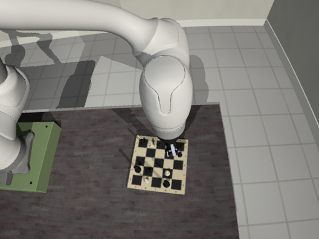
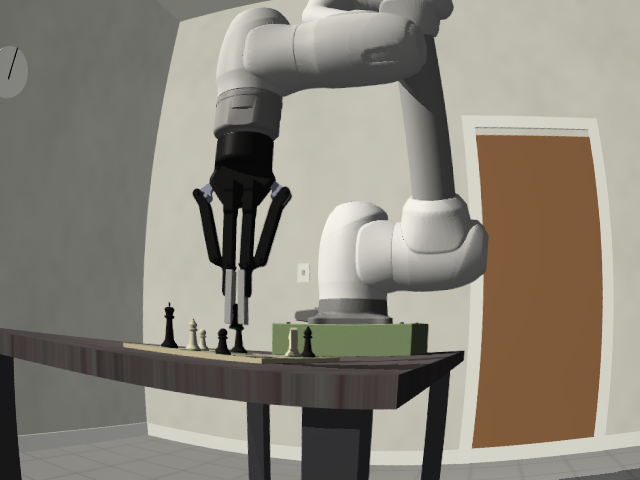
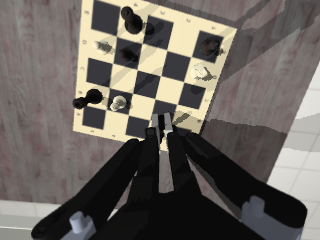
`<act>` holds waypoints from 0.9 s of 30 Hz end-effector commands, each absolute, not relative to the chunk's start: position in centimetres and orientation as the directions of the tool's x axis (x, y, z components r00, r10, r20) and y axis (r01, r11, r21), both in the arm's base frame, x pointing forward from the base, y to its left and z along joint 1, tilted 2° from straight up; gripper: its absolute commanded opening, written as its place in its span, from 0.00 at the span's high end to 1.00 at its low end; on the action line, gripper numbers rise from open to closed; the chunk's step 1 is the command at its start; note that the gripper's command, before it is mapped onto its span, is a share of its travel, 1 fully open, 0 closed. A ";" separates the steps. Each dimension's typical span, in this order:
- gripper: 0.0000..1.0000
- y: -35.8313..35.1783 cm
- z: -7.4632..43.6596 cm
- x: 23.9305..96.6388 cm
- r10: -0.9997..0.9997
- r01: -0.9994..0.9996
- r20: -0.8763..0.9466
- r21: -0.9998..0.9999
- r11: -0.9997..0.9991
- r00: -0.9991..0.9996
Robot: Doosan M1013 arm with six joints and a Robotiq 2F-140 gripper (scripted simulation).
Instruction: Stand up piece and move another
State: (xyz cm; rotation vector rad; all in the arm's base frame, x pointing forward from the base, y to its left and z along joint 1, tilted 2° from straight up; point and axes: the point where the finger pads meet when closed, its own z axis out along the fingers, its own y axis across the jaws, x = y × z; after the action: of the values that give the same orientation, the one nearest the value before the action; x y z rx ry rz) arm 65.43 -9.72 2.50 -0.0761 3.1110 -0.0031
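Note:
The small chessboard lies on the dark table and also shows in the side view and the wrist view. My gripper hangs straight down over the board's far right part. It is shut on a slim black piece and holds it a little above the board. In the wrist view the fingers cover most of that piece. I cannot read the square below. No other black piece stands right under the fingertips.
On the board stand a tall black king, a white bishop, a white pawn, a black pawn, a white rook and a black piece. The arm's green base sits at the table's left.

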 end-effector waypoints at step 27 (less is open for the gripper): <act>1.00 -11.3 9.1 71.0 0.087 0.087 -0.030 0.002 0.996 -0.996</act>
State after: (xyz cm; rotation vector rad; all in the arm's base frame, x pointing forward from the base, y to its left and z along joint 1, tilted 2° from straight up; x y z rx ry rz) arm 68.70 -10.66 9.21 0.0522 3.1084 0.0019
